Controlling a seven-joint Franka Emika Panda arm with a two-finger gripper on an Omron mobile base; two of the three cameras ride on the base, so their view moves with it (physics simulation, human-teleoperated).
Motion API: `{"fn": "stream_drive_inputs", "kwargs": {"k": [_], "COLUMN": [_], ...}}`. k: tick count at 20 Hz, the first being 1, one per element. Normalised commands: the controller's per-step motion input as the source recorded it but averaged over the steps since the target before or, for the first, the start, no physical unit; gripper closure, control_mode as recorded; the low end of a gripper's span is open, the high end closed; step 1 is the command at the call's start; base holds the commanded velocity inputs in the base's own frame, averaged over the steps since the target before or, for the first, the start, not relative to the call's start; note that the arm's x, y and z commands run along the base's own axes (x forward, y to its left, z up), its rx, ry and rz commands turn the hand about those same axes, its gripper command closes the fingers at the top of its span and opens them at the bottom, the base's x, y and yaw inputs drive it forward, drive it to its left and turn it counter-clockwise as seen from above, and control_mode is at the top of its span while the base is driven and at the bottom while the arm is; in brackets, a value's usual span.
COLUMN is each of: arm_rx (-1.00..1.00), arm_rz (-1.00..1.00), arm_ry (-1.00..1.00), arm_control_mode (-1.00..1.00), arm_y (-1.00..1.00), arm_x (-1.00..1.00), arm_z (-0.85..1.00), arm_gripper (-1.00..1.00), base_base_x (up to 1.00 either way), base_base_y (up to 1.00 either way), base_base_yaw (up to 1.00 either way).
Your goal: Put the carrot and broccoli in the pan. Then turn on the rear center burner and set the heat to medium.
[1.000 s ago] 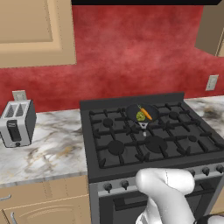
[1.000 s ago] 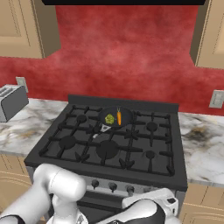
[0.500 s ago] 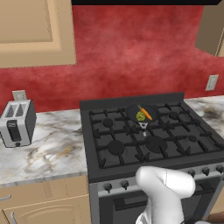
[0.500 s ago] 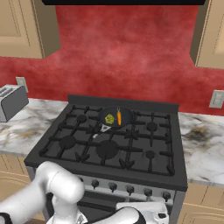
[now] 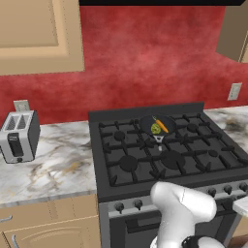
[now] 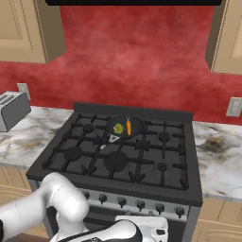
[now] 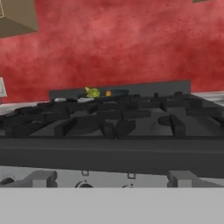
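left base view: pan [image 5: 157, 126] on rear center burner, carrot [image 5: 161, 125] and broccoli [image 5: 155, 128] inside, side by side. toaster [image 5: 18, 135] on tabletop [image 5: 53, 164].
right base view: same pan [image 6: 125, 126], handle toward front.
hand view: low, facing stove knobs [image 7: 41, 178]; fingers spread wide, gripping nothing.

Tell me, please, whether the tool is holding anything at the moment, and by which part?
Nothing is held: the carrot and broccoli both lie in the pan on the stove.
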Motion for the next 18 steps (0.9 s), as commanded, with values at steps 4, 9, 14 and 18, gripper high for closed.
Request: {"fn": "stream_drive_inputs", "kwargs": {"k": [4, 9, 14, 18], "arm_rx": [0.0, 0.0, 0.0, 0.0], "arm_rz": [0.0, 0.0, 0.0, 0.0], "arm_ry": [-0.04, -0.01, 0.0, 0.0], "arm_control_mode": [-1.0, -1.0, -1.0, -1.0], "arm_y": [0.16, 0.01, 0.03, 0.0], "arm_x": [0.01, 0.04, 0.18, 0.23], "arm_z": [-0.14, -0.21, -0.24, -0.32], "arm_gripper": [-1.0, -1.0, -1.0, -1.0], "base_base_x": [0.0, 0.0, 0.0, 0.0], "base_base_y": [0.0, 0.0, 0.0, 0.0], "base_base_yaw": [0.0, 0.0, 0.0, 0.0]}}
